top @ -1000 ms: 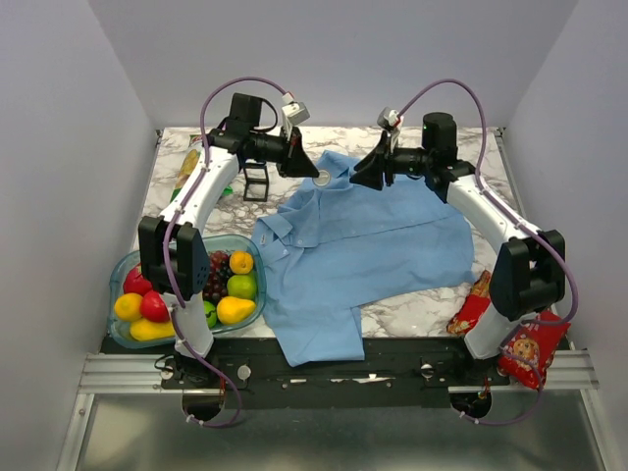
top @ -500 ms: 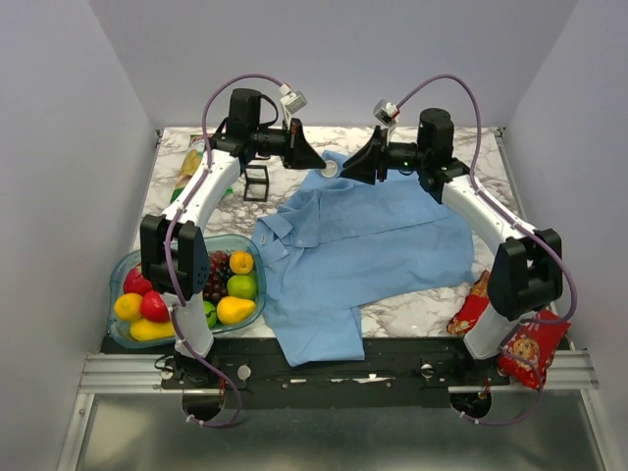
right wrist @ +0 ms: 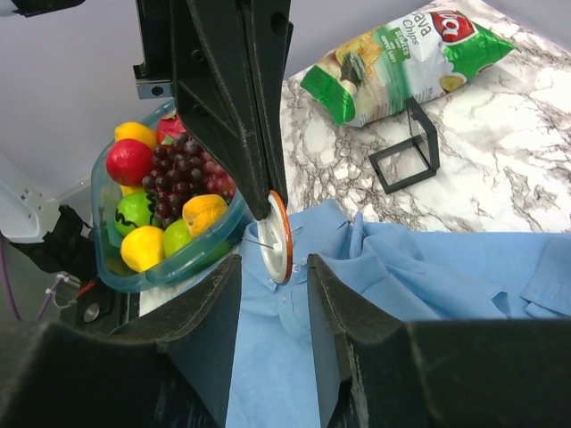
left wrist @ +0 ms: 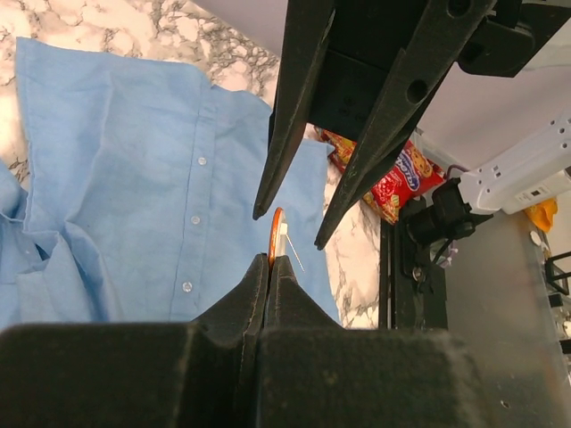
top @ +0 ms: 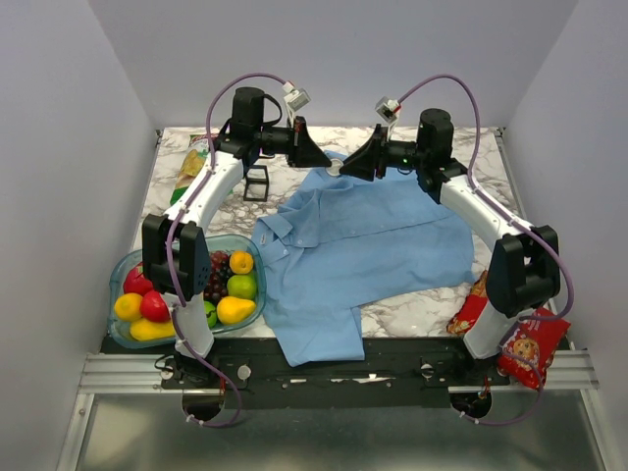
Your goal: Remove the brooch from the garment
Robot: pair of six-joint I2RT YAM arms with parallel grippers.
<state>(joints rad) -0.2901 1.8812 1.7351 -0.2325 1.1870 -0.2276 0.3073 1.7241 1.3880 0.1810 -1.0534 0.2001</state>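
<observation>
The garment, a light blue shirt (top: 373,235), lies spread on the marble table and also shows in the left wrist view (left wrist: 134,178) and the right wrist view (right wrist: 428,276). The brooch (right wrist: 279,236) is a round disc with an orange rim, a white back and a thin pin; in the left wrist view (left wrist: 277,236) it is seen edge-on. My left gripper (top: 319,160) is shut on the brooch and holds it above the shirt's far edge, clear of the cloth. My right gripper (top: 353,169) is open, its fingers on either side of the brooch without touching it.
A clear bowl (top: 123,265) of fruit stands at the front left. A black wire cube (top: 256,183) and a green chips bag (top: 191,167) lie at the far left. Red snack bags (top: 525,348) lie at the front right edge.
Both grippers have moved toward each other over the shirt's far edge. My left gripper has risen slightly with the brooch, and my right gripper's open fingers now flank it.
</observation>
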